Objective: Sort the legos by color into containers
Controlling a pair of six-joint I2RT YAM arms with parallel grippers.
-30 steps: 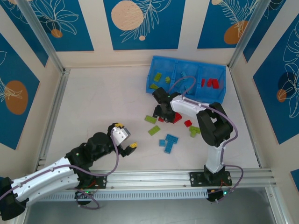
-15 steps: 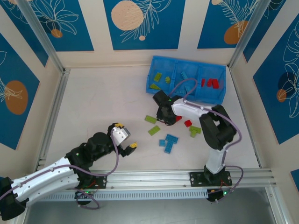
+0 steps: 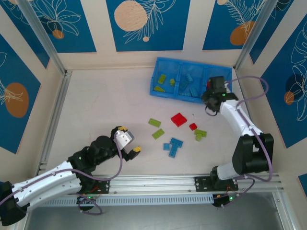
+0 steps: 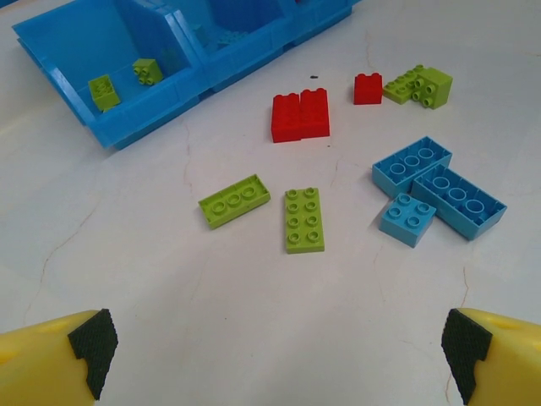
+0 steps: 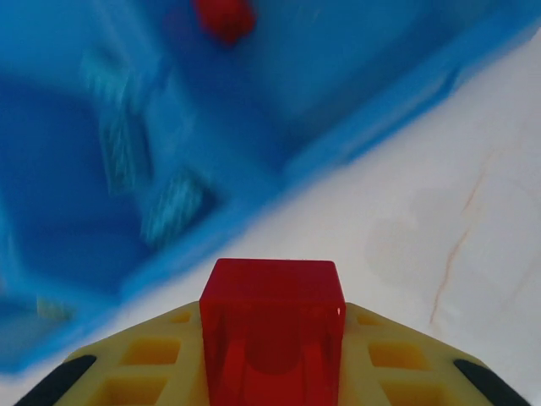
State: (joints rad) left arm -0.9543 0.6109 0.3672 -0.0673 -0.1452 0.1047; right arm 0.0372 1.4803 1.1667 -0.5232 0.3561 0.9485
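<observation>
My right gripper (image 3: 211, 94) hangs at the front right corner of the blue tray (image 3: 171, 94), shut on a small red lego (image 5: 272, 331). The tray's compartments (image 5: 279, 127) lie blurred just ahead of it, with a red brick (image 5: 224, 19) inside one. On the table lie a red square lego (image 3: 179, 119), a small red one (image 3: 193, 126), two flat green ones (image 3: 154, 122) (image 3: 158, 133), a green cluster (image 3: 199, 134) and a light blue cluster (image 3: 173, 145). My left gripper (image 3: 130, 140) hangs open at the near left, nothing between its fingers (image 4: 279, 359).
In the left wrist view the tray's (image 4: 139, 123) left compartment holds green bricks (image 4: 105, 90). Aluminium rails and patterned walls border the table on all sides. The left arm lies along the near left edge.
The right gripper shut on a small red lego in the middle of the table and swung up and right to the tray's right end. The left arm stayed still.
</observation>
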